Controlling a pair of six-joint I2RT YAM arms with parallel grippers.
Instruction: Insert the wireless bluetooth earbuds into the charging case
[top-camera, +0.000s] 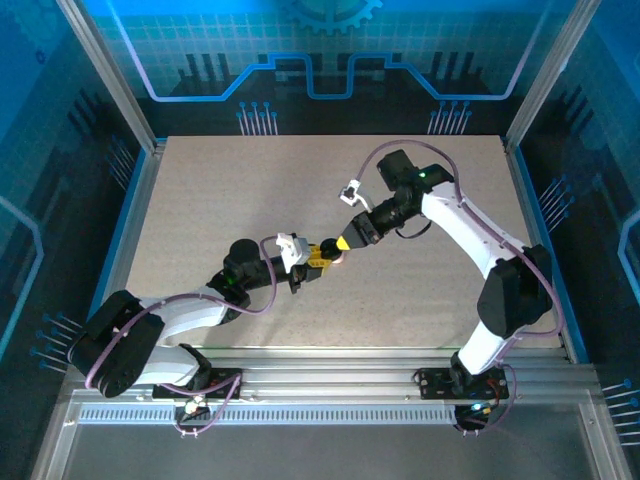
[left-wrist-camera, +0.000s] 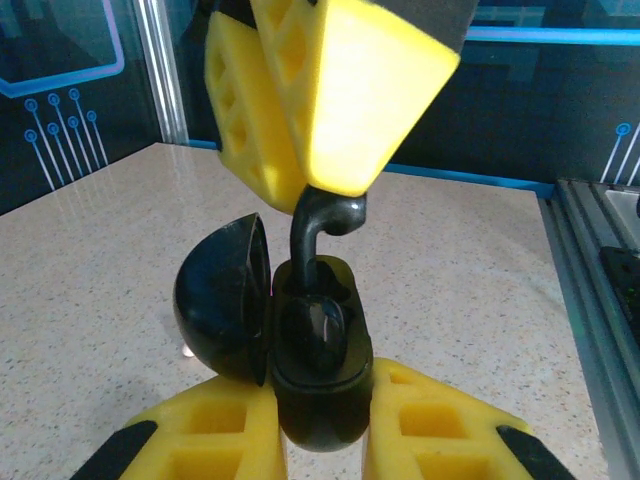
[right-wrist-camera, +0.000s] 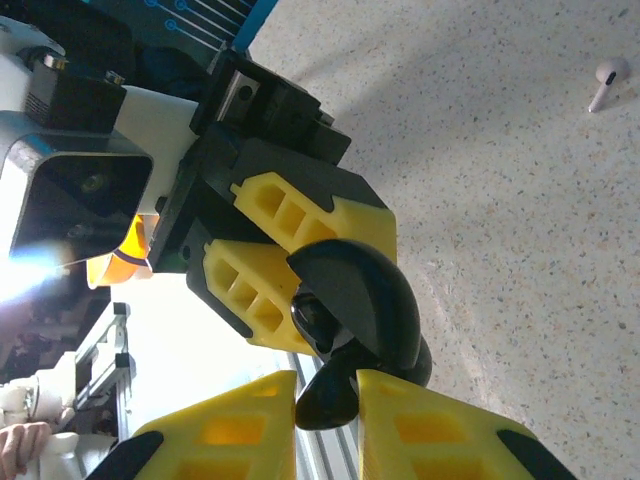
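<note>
Left jaws clamp open charging case (left-wrist-camera: 315, 405) (black), right jaws grip earbud (left-wrist-camera: 308, 240) — partly inside

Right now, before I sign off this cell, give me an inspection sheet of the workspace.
Surface: speckled beige table.
Job's things: dark charging case, lid open; held earbud at its mouth.
Clutter: pale loose earbud lying on the table, apart.
Grippers: left gripper, jaws shut on the charging case; right gripper, jaws shut on the held earbud.
Cables: purple cables looped along both arms.
Surroundings: blue enclosure walls; metal rail at near edge.
</note>
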